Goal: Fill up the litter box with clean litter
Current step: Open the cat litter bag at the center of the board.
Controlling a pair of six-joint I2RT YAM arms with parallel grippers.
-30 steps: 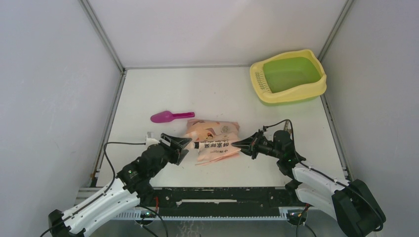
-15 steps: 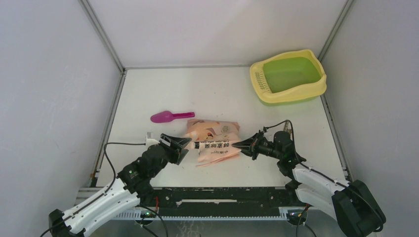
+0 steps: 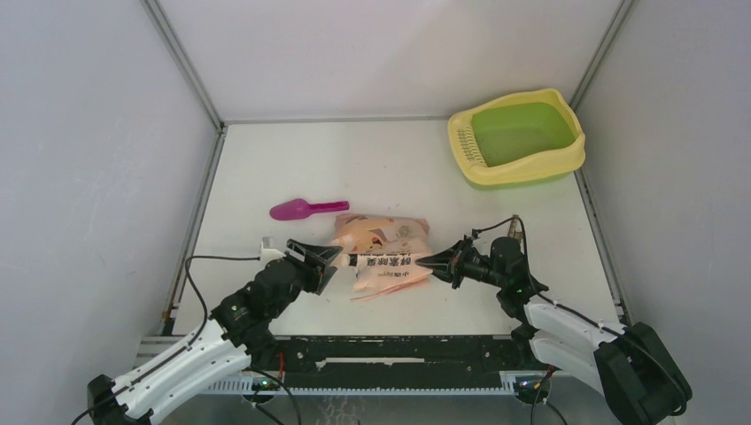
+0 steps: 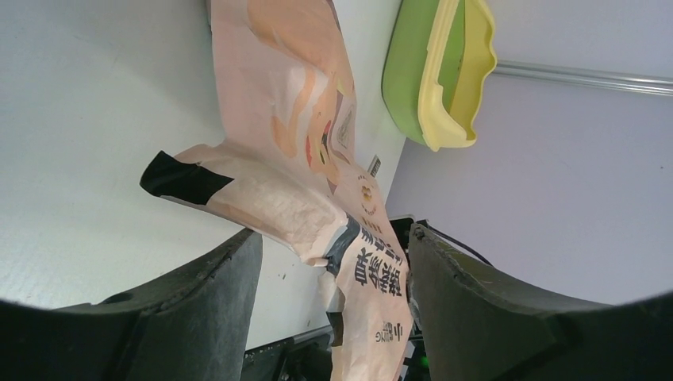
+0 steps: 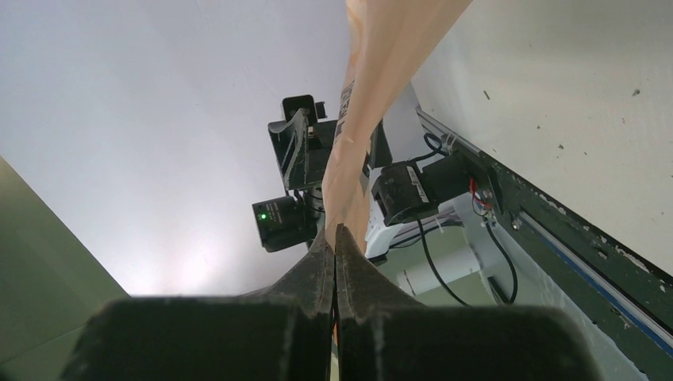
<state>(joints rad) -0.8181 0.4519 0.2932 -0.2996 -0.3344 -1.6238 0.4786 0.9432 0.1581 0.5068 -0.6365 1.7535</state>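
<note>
1. Black left gripper [image 3: 316, 257] is held well above the near left of the table [image 3: 381, 164], jaws spread wide. On my left wrist feed its fingers [image 4: 198, 309] stand either side of the bag's taped end; I cannot tell whether they touch it.
2. Just beyond that gripper the magenta scoop [image 3: 305, 209] lies flat, bowl to the left, handle pointing right, near the bag's far left corner.
3. Between the two grippers lies the peach-pink bag [image 3: 387, 251], its near end held up off the table, with a black printed band running along it.
4. My right gripper [image 3: 427, 260] comes in well above the table from the right and is pinched onto the bag's right edge. On the right wrist feed the fingers [image 5: 317, 270] meet, with the thin pink film caught between them.
5. Far right, in the back corner, the litter box [image 3: 531, 164] stands upright beside the right wall, grille end to the left, green basin facing up, well apart from both grippers and the bag.
</note>
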